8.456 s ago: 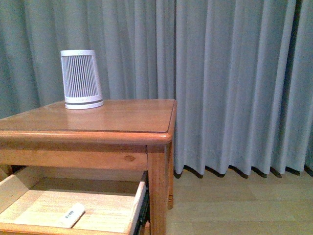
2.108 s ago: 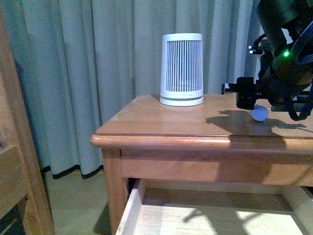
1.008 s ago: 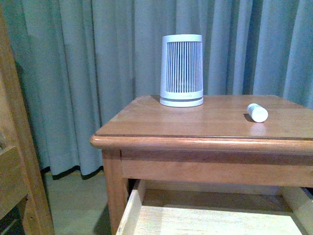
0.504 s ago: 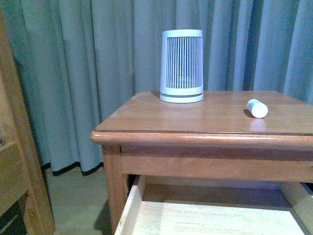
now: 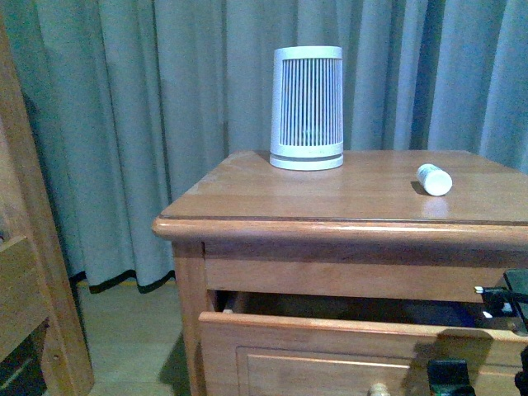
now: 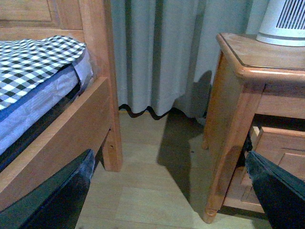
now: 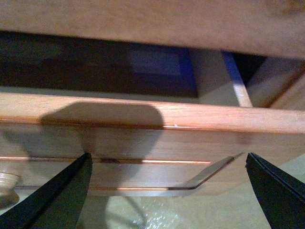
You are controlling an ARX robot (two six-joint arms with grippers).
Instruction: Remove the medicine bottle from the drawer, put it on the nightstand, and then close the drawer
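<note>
The medicine bottle (image 5: 434,179), small and white, lies on its side on the nightstand (image 5: 247,191) top, right of centre. The drawer (image 5: 330,355) stands nearly pushed in, with a dark gap between its front panel and the rail above; its round knob (image 5: 379,389) peeks in at the bottom edge. My right gripper (image 7: 167,195) is open, right up against the drawer front (image 7: 143,138), with the knob (image 7: 7,183) off to one side; its dark fingers (image 5: 450,378) show low right in the front view. My left gripper (image 6: 167,200) is open over the floor beside the nightstand (image 6: 238,119), holding nothing.
A large white ribbed cylinder (image 5: 307,107) stands at the back of the nightstand top. Grey curtains (image 5: 124,124) hang behind. A wooden bed frame (image 6: 71,133) with a checked cover (image 6: 33,62) lies left of the nightstand, with wood floor (image 6: 143,191) between.
The drawer has gone from wide open to nearly shut. My right gripper has come into the front view at the lower right. The bottle has stayed on the top.
</note>
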